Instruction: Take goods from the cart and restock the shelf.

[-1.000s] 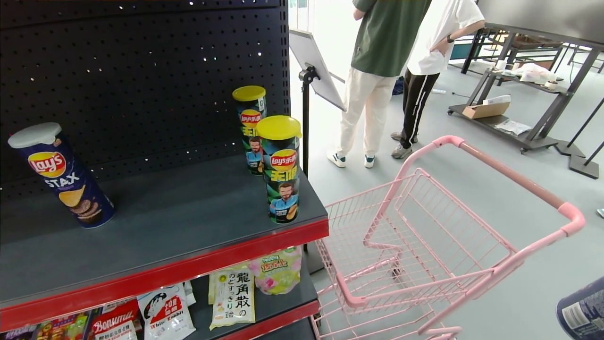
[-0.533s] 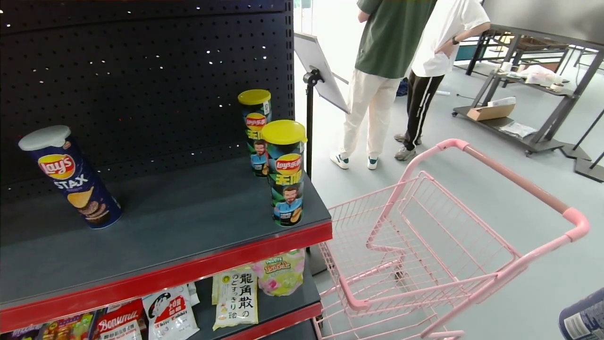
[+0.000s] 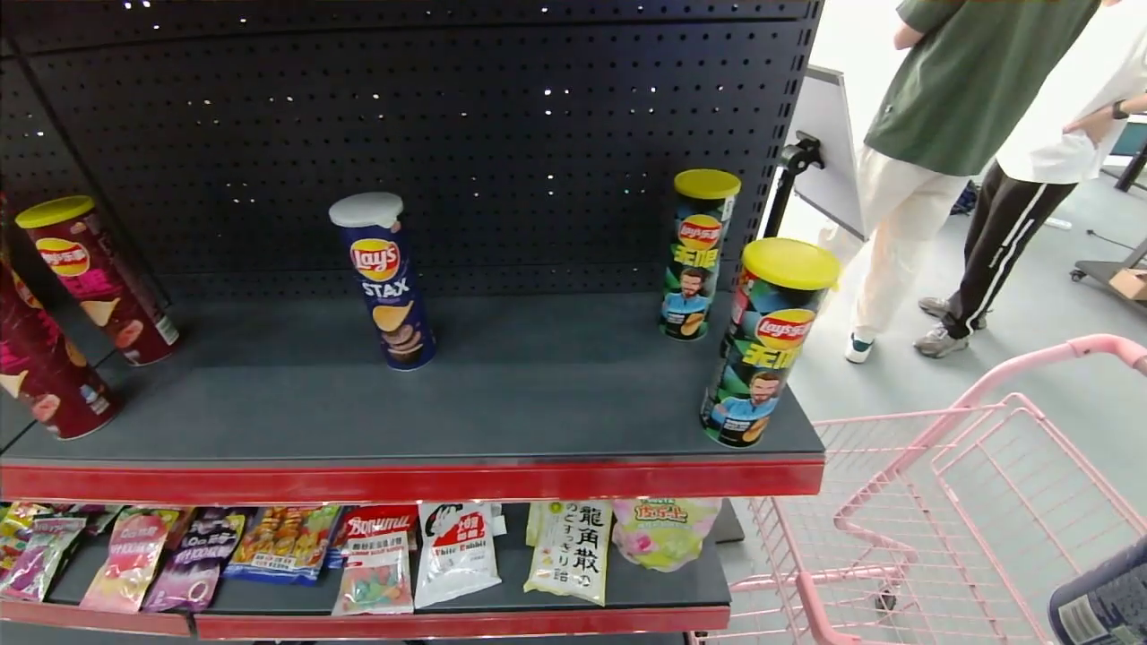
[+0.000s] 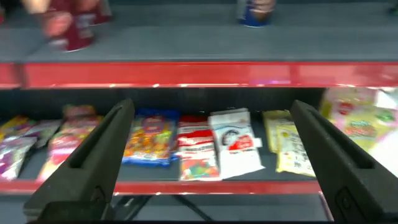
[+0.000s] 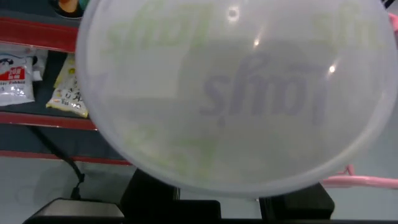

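Five cans standing on shelf [image 3: 538, 394]: two red cans [image 3: 99, 282] [image 3: 45, 367] at 9 o'clock, one blue can [image 3: 385, 282] at 10, two yellow-lidded cans [image 3: 699, 255] [image 3: 771, 345] at 3. Wide-fingered left gripper [image 4: 208, 168] hovering; right gripper [image 5: 221, 208] clamping sixth can [image 3: 1104, 593].

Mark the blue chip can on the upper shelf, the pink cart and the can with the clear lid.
blue chip can [image 3: 387, 296], head view, middle of its label.
pink cart [image 3: 1100, 344], head view, on its handle bar.
can with the clear lid [image 5: 236, 93], right wrist view, centre of the lid.
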